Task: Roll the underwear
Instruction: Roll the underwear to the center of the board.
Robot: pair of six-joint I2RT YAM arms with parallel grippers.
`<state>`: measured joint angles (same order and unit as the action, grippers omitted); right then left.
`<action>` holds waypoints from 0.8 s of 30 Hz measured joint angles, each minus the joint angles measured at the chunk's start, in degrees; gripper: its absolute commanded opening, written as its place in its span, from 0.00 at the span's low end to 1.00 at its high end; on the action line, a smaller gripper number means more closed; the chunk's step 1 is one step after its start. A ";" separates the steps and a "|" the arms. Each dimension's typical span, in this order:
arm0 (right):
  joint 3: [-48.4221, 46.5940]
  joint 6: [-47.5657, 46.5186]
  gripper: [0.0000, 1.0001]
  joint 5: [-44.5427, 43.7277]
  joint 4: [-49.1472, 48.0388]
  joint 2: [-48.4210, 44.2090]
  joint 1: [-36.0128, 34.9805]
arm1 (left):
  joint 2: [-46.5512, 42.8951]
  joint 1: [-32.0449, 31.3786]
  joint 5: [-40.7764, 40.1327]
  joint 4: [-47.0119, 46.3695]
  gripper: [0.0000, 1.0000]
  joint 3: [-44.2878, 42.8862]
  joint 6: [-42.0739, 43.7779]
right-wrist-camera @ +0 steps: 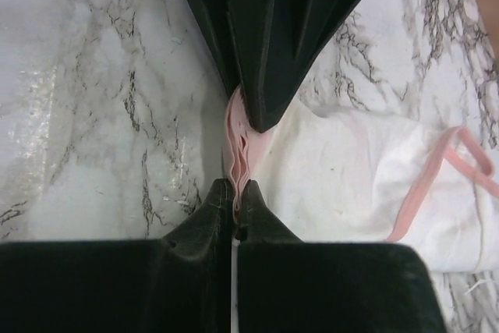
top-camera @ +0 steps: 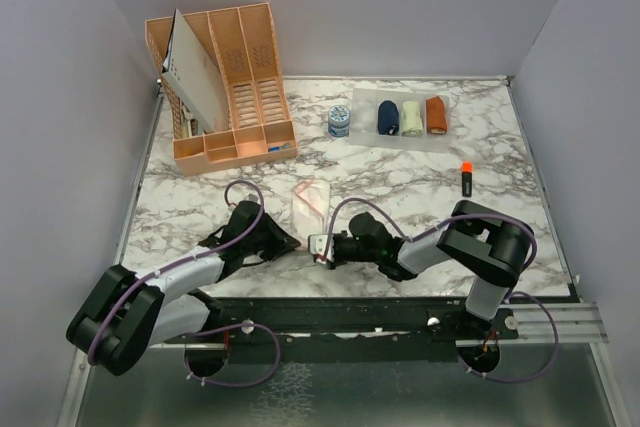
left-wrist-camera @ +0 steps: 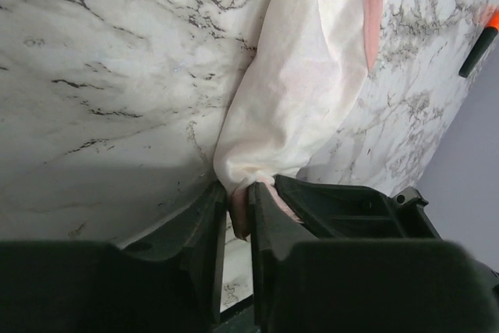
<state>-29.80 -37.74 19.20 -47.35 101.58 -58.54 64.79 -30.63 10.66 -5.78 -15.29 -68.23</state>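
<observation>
Slip risk: left claw (left-wrist-camera: 238, 207) opening, only right claw (right-wrist-camera: 236, 191) clamped on underwear (right-wrist-camera: 351, 169) hem, tips nrly touching; thin bite, cloth cd pull out, claws cd clash.

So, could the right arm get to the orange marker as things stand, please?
Probably not yet: nothing blocks the orange marker, but the right gripper is shut on the pink underwear.

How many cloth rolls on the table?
3, side by side at the back right: navy roll, cream roll, rust-orange roll. Pink-edged briefs up front lie unrolled.
</observation>
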 measured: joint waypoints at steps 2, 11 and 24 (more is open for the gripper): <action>1.11 3.17 0.01 -0.11 -1.90 0.00 0.00 | -0.44 -0.04 -0.02 0.57 0.53 0.00 0.02; 6.01 26.53 0.00 2.38 -12.74 0.28 1.73 | -10.64 -0.04 -2.56 4.31 0.82 -0.02 1.36; 6.45 61.57 0.01 11.26 -21.14 7.39 12.85 | -12.13 -0.04 -0.87 2.93 0.82 0.26 13.18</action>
<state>-23.35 23.83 30.46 -68.49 108.97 -45.69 52.66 -30.68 9.78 -2.85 -15.03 -55.05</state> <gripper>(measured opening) 0.036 0.823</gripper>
